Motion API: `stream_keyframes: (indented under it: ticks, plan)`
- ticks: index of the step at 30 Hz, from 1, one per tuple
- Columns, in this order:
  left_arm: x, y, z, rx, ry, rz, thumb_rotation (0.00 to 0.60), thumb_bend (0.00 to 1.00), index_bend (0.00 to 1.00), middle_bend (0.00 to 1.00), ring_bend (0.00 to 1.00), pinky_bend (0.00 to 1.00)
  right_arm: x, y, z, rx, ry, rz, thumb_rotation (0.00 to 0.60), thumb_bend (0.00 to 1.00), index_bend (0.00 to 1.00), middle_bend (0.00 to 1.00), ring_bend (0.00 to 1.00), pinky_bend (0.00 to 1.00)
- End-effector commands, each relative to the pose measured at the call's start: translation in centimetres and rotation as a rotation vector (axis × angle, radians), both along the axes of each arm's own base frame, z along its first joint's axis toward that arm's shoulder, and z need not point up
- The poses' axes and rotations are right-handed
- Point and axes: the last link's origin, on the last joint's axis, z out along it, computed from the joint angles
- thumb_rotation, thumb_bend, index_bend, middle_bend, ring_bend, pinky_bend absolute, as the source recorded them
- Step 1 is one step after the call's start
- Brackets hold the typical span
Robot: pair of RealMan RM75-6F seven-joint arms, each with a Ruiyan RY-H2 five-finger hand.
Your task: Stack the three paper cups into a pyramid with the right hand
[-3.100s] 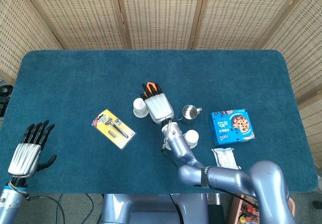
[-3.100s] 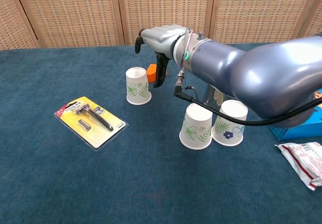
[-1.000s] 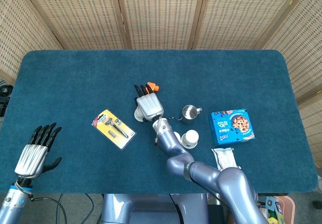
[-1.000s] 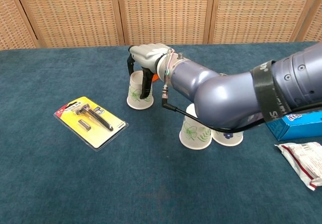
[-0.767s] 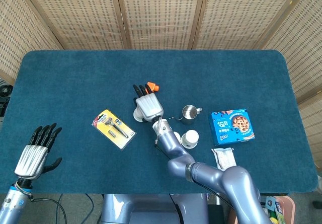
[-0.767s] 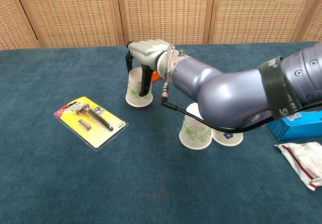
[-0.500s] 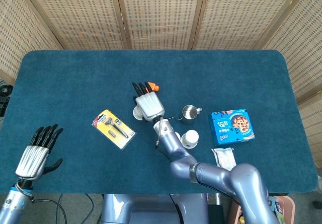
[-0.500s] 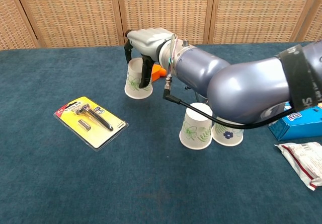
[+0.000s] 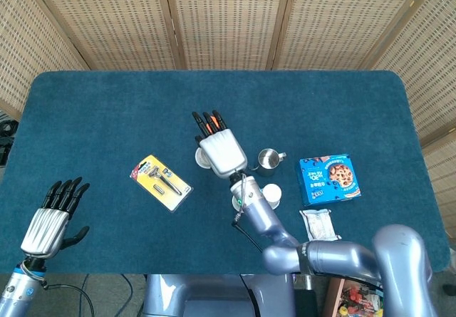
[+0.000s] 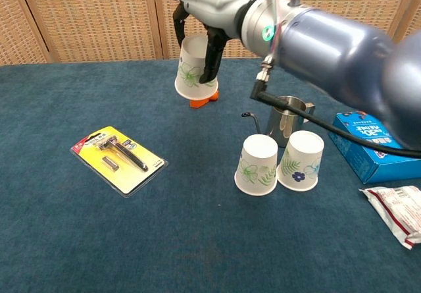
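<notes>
Right hand (image 10: 209,3) up in the air over the far middle of the table (image 9: 85,110), fingers clamped round the sides of an upturned paper cup (image 10: 195,70), which hangs well clear of the cloth. From the head view the hand (image 9: 221,152) covers most of that cup; only a sliver of its rim shows at the hand's left. The other two cups sit mouth-down on the table, nearer and to the right: the fern-print cup (image 10: 257,164) and the flower-print cup (image 10: 299,160), side by side and touching or very nearly so. That pair looks like a finished base row. So by my reckoning two thirds are done: base laid, third cup picked up. Left to do: carry it right and toward the near side, set it down straddling the two bottoms, let go. A steel jug (image 10: 287,119) stands just behind the base pair, close enough to be in the way of a low approach. An orange block (image 10: 205,98) lies on the table below the raised cup. Razor pack (image 10: 118,159) off to the left, cookie box (image 10: 366,146) and a wrapped packet (image 10: 393,213) off to the right; none of them in the path. Left hand (image 9: 50,217) idle at the near left corner, fingers spread, holding nothing.
</notes>
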Motion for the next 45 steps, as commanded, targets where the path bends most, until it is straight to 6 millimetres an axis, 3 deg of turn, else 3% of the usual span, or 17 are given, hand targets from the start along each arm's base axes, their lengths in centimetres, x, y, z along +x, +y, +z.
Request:
stream_keyframes:
  ticks: [1, 11, 21, 28, 45]
  plan:
    - [0.1, -0.2, 0.1, 0.003, -0.003, -0.003, 0.6, 0.28, 0.02, 0.0, 0.0, 0.0, -2.6, 2.4, 4.3, -0.076, 0.068, -0.024, 0.6, 0.07, 0.48, 0.01, 0.0, 0.0]
    - [0.4, -0.5, 0.3, 0.004, -0.003, -0.012, 0.6, 0.28, 0.02, 0.0, 0.0, 0.0, -5.7, 7.0, 6.9, -0.061, 0.107, -0.048, 0.6, 0.07, 0.48, 0.01, 0.0, 0.0]
    - [1.0, -1.0, 0.4, -0.011, 0.006, -0.031, 0.6, 0.29, 0.02, 0.0, 0.0, 0.0, -8.2, 9.3, 5.6, 0.002, 0.143, -0.082, 0.6, 0.07, 0.48, 0.01, 0.0, 0.0]
    - [1.0, -1.0, 0.5, -0.006, 0.008, -0.029, 0.6, 0.28, 0.02, 0.0, 0.0, 0.0, -8.4, 8.5, 3.7, 0.035, 0.171, -0.104, 0.6, 0.07, 0.48, 0.01, 0.0, 0.0]
    - [1.0, -0.9, 0.4, -0.006, 0.011, -0.029, 0.6, 0.29, 0.02, 0.0, 0.0, 0.0, -9.5, 7.4, 3.4, 0.054, 0.24, -0.181, 0.6, 0.07, 0.48, 0.0, 0.0, 0.0]
